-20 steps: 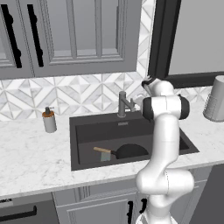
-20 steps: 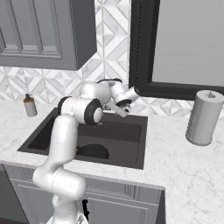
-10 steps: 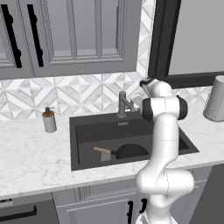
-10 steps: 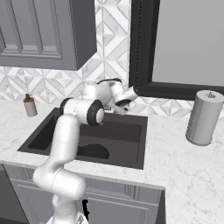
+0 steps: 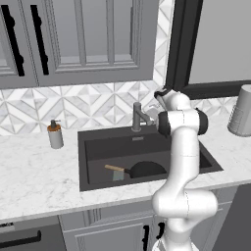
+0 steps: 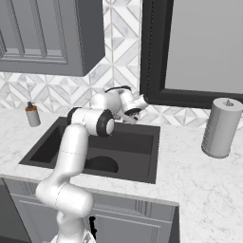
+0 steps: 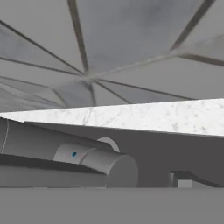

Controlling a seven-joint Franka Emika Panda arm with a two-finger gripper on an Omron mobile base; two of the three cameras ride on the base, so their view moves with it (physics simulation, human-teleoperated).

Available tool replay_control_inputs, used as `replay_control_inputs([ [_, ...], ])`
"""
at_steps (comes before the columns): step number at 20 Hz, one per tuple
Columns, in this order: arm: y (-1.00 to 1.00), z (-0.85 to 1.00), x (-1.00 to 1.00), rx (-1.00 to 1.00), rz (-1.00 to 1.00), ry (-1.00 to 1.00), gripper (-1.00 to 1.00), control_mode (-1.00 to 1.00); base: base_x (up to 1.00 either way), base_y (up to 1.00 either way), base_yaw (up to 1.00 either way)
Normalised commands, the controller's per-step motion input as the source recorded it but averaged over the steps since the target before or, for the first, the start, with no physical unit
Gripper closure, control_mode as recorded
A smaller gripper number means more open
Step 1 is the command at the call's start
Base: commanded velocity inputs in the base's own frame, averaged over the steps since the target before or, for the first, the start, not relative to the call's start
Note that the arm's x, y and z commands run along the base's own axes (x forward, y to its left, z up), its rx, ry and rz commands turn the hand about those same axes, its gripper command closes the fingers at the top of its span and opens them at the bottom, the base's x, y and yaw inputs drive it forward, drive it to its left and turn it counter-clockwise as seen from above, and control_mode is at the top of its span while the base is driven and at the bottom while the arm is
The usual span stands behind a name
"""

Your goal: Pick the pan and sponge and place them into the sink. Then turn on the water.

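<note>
A: Nearest us in the left base view, we see the large rectangular dark-grey sink (image 5: 98,147) sunk in the white marble bench (image 5: 34,171). In its basin lies one round black frying pan (image 5: 146,169) with its light-brown wooden handle (image 5: 114,168) pointing left, and one small flat sponge (image 5: 117,175) lies touching that handle.

B: From the right base view we get the pan (image 6: 99,164) only as a dark curve behind the white arm; we cannot make out handle or sponge there. That side gives us one grey cylinder (image 6: 220,127) standing upright on the bench (image 6: 204,185), right of the sink (image 6: 142,156).

A: Further back, we count one grey soap dispenser with an orange collar (image 5: 55,135) left of the sink, and one grey metal faucet (image 5: 139,116) behind the basin.

B: The gripper (image 6: 134,112) hovers by the faucet, against the tiled wall. The base views are too small to show us how the fingers stand.

A: The hand view helps: the faucet's grey barrel (image 7: 70,159) lies close before the camera, unclamped, so we take the fingers as spread apart. We see no blue stream at the spout.
</note>
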Motion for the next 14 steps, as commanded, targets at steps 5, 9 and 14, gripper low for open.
replay_control_inputs([
  [5, 0.00, -0.13, 0.32, 0.00, 0.00, 0.00, -1.00, -1.00, 0.00, 0.00, 0.00],
  [9, 0.00, -0.10, 0.12, 0.03, 0.00, 0.00, -1.00, -1.00, 0.00, 0.00, 0.00],
  [14, 0.00, 0.00, 0.15, 0.09, 0.00, -0.04, -1.00, -1.00, 0.00, 0.00, 0.00],
])
